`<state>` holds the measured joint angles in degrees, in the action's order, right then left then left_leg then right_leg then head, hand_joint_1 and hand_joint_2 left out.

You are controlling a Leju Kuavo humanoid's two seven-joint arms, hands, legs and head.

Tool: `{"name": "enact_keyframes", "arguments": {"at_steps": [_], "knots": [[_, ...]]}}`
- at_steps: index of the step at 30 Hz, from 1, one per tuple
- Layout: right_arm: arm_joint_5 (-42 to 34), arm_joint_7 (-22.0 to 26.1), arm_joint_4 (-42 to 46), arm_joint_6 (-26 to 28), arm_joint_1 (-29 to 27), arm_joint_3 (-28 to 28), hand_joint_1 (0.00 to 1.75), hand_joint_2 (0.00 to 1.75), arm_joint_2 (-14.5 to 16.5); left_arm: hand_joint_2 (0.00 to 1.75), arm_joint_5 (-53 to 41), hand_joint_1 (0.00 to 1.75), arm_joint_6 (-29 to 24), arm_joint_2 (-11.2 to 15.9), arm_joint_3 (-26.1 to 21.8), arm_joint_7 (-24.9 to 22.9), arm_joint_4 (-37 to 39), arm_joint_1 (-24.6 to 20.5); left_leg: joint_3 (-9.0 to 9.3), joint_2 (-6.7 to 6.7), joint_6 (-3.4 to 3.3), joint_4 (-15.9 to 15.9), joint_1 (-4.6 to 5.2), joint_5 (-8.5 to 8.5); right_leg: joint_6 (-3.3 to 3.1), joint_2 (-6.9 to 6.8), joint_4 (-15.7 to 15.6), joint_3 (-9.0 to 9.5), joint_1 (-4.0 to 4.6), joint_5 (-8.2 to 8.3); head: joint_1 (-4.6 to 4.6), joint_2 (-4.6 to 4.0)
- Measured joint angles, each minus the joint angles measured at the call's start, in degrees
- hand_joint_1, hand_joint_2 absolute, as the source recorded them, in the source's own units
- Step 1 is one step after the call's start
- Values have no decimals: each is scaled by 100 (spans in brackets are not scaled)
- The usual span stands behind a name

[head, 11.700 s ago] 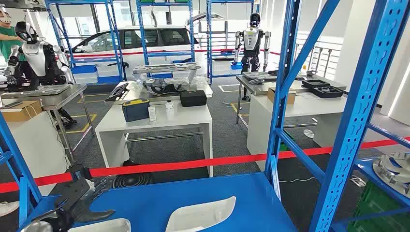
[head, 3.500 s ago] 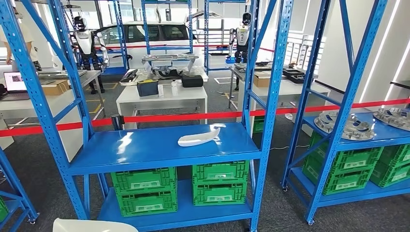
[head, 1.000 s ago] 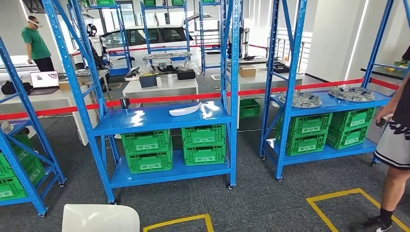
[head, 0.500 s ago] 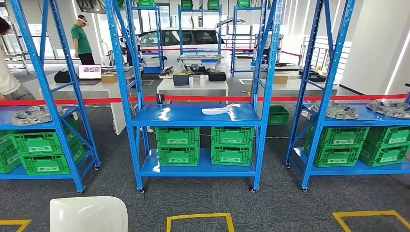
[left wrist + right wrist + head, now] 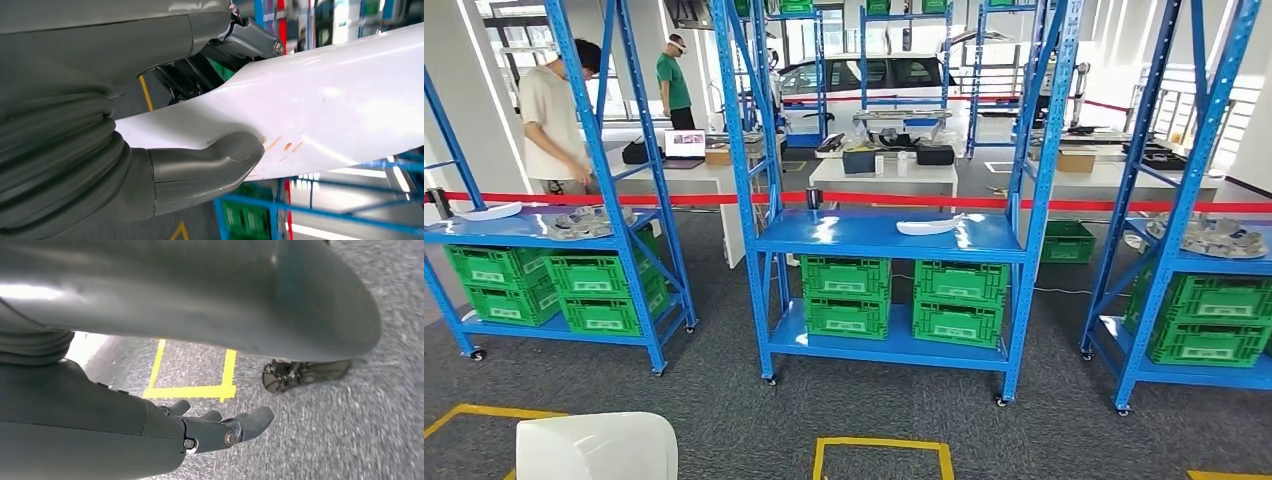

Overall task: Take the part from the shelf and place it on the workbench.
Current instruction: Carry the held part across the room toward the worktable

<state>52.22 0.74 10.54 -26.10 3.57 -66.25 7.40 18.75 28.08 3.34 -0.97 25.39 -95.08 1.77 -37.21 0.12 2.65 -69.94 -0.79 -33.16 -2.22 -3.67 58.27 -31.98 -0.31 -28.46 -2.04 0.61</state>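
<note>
My left hand (image 5: 197, 167) grips a white curved part (image 5: 330, 100), with the thumb pressed on its face and the dark fingers behind it. In the head view the same white part (image 5: 596, 447) shows at the lower left edge, over the grey floor. A second white part (image 5: 927, 227) lies on the middle blue shelf (image 5: 874, 240) several steps ahead. A third white part (image 5: 486, 212) lies on the left shelf. My right hand (image 5: 220, 429) hangs above the carpet, fingers loosely extended and holding nothing.
Three blue racks stand ahead with green crates (image 5: 894, 295) on their lower levels and metal castings (image 5: 1209, 238) on the right one. Red tape (image 5: 724, 199) runs behind them. Two people (image 5: 549, 115) stand at the back left near white tables. Yellow floor marks (image 5: 879, 445) lie close.
The camera has turned slightly left, so the racks have slid a little right, with people still at the left. The white part stays held at the lower left.
</note>
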Motion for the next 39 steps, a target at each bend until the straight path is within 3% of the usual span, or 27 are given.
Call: {"name": "enact_keyframes", "arguments": {"at_steps": [2, 4, 6, 8, 10, 12, 13, 14, 15, 16, 18, 20, 22, 23, 25, 27, 29, 30, 31, 33, 35, 37, 39], "knots": [[-2, 16, 0, 0, 5, 0, 0, 0, 4, 175, -235, 175, -223, 4, -74, 206, -100, -8, 391, 228, 1, 765, -8, 334, 46, -125, 21, 11, 1, -19, 1, 0], [-7, 50, 0, 0, 6, 0, 0, 0, 5, 175, -333, 175, -372, 8, -180, 352, -229, -15, 568, 361, -63, 1165, 20, 450, 121, -229, 37, 26, 11, -34, 4, 0], [-4, 30, 0, 1, 15, 0, 0, 0, 8, 175, -407, 175, -495, 8, -303, 435, -351, -1, 536, 251, -153, 1187, 51, 464, 198, -333, 28, 50, 4, -37, 6, 0], [17, -35, 0, 1, 31, 0, 0, 0, 14, 175, -477, 175, -651, -9, -475, 499, -499, 12, 546, 125, -229, 1215, 45, 503, 277, -196, 135, 27, -15, -122, 9, 0], [39, -71, 0, -6, 27, 0, 0, 0, 17, 175, -473, 175, -787, -33, -649, 552, -635, 7, 560, 19, -288, 1235, 35, 541, 314, 137, 606, -176, -17, -408, 13, 0], [47, -70, 0, -18, -2, 0, 0, 0, 17, 175, -418, 175, -898, -58, -797, 643, -744, 45, 537, -108, -321, 1229, 53, 554, 292, 311, 1412, -556, -8, -786, 14, 0], [49, -69, 0, -24, -18, 0, 0, 0, 17, 175, -396, 175, -946, -72, -864, 693, -794, 81, 528, -185, -330, 1221, 61, 557, 276, 337, 1717, -706, -8, -879, 14, 0], [50, -68, 0, -19, -29, 0, 0, 0, 16, 175, -382, 175, -985, -85, -923, 733, -835, 115, 522, -268, -333, 1212, 64, 558, 260, 349, 1854, -780, -8, -868, 14, 0], [51, -67, 0, -12, -35, 0, 0, 0, 16, 175, -379, 175, -1006, -94, -970, 755, -865, 138, 518, -349, -331, 1201, 64, 559, 246, 358, 1751, -742, -11, -741, 14, 0], [52, -65, 0, -6, -33, 0, 0, 0, 16, 175, -378, 175, -1021, -101, -1012, 767, -889, 154, 518, -431, -324, 1186, 62, 556, 232, 395, 1430, -598, -17, -527, 14, 0], [67, -67, 0, 1, -24, 0, 0, 0, 14, 175, -379, 175, -1076, -116, -1088, 791, -944, 181, 489, -578, -280, 1129, 61, 536, 214, 643, 632, -239, -39, -169, 14, 0], [104, -67, 0, -3, -19, 3, 0, 0, 13, 175, -379, 175, -1203, -138, -1149, 832, -1009, 224, 425, -712, -203, 1084, 56, 522, 202, 809, 224, -62, -41, -80, 10, 0], [140, -48, 0, -4, -17, 6, 0, 0, 14, 175, -379, 175, -1341, -150, -1203, 892, -1079, 310, 375, -837, -121, 1087, 35, 533, 149, 692, 178, -43, -29, -94, 9, 0], [159, -39, 0, -2, -17, 8, 0, 0, 13, 175, -384, 175, -1411, -152, -1239, 947, -1120, 370, 350, -800, -91, 1064, 33, 518, 108, 618, 156, -30, -30, -85, 6, 0], [217, -25, 0, 7, -25, 18, 0, 0, 8, 175, -411, 175, -1568, -152, -1319, 1086, -1209, 455, 206, -504, -42, 750, 44, 314, 31, 459, 111, -17, -41, -63, -8, 0], [275, 2, 0, 9, -42, 35, 0, 0, -2, 175, -460, 175, -1756, -158, -1385, 1220, -1292, 509, -114, -169, -2, 73, 43, -61, -11, 291, 104, -18, -18, -71, -20, 0], [329, 35, 0, 9, -51, 50, 0, 0, -9, 175, -503, 175, -1957, -173, -1454, 1300, -1409, 613, -322, -67, 23, -401, 27, -223, -21, 117, 106, -20, 0, -85, -21, 0], [355, 39, 0, 9, -50, 60, 0, 0, -11, 175, -517, 175, -2048, -183, -1496, 1321, -1490, 674, -281, -43, 24, -352, 23, -147, -18, 34, 106, -16, 4, -92, -21, 0], [379, 35, 0, 9, -49, 73, 0, 0, -13, 175, -521, 175, -2125, -193, -1533, 1333, -1575, 723, -134, -1, 18, -91, 23, 11, -8, -43, 106, -6, 5, -101, -21, 0], [408, 19, 0, 9, -46, 103, 0, 0, -13, 175, -524, 175, -2212, -213, -1594, 1346, -1725, 783, 295, 298, -30, 686, 44, 332, 31, -194, 109, 33, 25, -130, -20, 0], [423, -6, 0, 9, -39, 135, 0, 0, -14, 175, -530, 175, -2258, -234, -1632, 1368, -1835, 817, 500, 528, -105, 1097, 82, 447, 90, -329, 108, 81, 40, -159, -16, 0], [433, -32, 0, 9, -21, 166, 0, 0, -15, 175, -550, 175, -2281, -258, -1680, 1411, -1935, 842, 480, 426, -176, 1131, 105, 459, 154, -472, 88, 135, 34, -176, -13, 0], [427, -40, 0, 9, 0, 180, 0, 0, -15, 175, -597, 175, -2281, -283, -1733, 1450, -2032, 873, 524, 285, -233, 1187, 80, 501, 226, -481, 102, 173, 15, -214, -9, 0]]}}
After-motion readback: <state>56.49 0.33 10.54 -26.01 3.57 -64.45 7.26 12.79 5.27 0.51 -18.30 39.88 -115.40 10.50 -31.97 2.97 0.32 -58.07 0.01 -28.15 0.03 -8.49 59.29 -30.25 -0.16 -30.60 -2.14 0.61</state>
